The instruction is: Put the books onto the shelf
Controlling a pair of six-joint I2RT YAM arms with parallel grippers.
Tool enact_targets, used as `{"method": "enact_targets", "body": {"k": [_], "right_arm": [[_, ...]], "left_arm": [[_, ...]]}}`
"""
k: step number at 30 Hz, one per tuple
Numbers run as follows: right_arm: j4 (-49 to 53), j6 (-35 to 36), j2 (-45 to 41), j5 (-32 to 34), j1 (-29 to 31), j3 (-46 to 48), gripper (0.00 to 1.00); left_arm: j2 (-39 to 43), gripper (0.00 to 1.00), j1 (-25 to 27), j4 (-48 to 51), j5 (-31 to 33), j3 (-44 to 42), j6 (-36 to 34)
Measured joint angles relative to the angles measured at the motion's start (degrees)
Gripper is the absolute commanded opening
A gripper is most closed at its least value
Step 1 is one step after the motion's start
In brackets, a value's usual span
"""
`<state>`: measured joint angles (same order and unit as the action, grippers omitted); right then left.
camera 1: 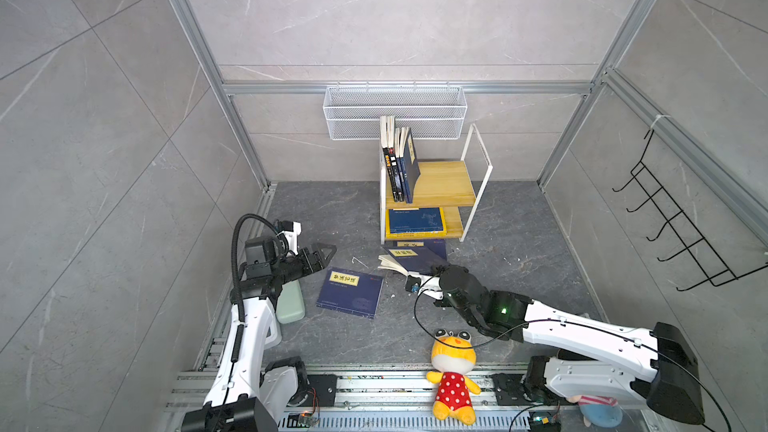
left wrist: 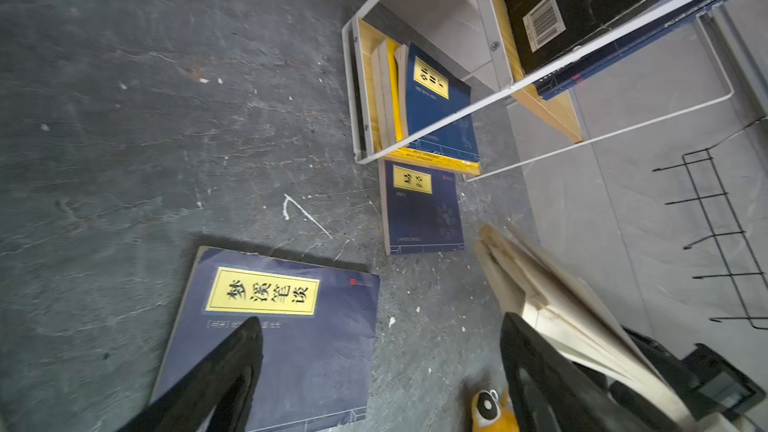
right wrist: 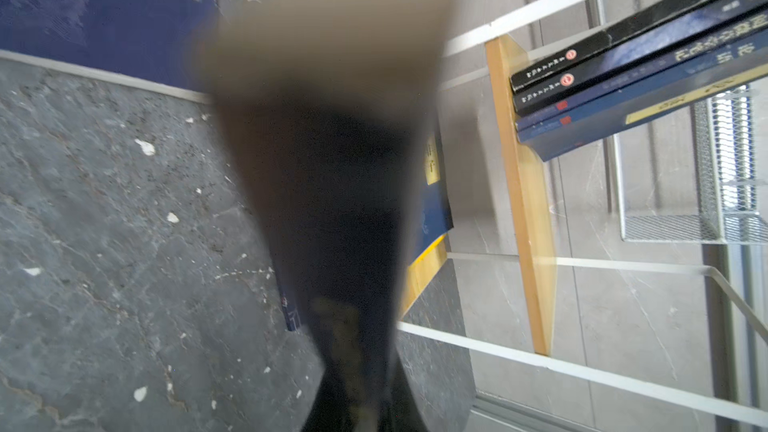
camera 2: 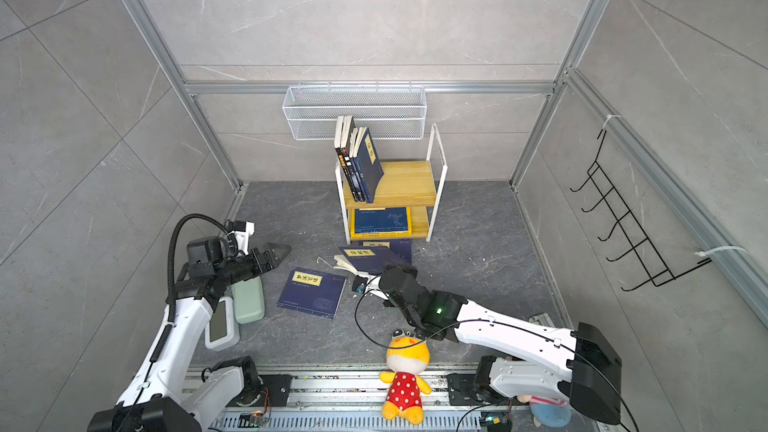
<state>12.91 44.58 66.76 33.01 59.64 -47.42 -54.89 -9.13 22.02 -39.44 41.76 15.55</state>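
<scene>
The right gripper (camera 1: 430,270) is clamped on one edge of a navy book (camera 1: 415,261), pages fanned, just on the near side of the shelf (camera 1: 444,184). Held so, it may sag and catch the white frame (camera 1: 382,218). The left gripper (camera 1: 328,257) stands wide above a flat book (camera 1: 351,292), near left.

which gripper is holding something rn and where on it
The right gripper is shut on a navy book by its near edge, pages fanning loose. The left gripper is open and holds nothing.
</scene>
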Motion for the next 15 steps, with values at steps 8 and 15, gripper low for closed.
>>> {"method": "enact_targets", "body": {"k": [8,15], "right_arm": [[3.48,2.01,5.27,6.21,-5.53,-6.58,0.00],[3.15,4.39,12.24,10.34,-7.80,-11.37,0.00]], "left_arm": [[2.64,1.00,-2.56,3.74,5.75,0.04,-9.29],[3.23,1.00,-3.39,4.87,8.79,0.13,-13.03]]}}
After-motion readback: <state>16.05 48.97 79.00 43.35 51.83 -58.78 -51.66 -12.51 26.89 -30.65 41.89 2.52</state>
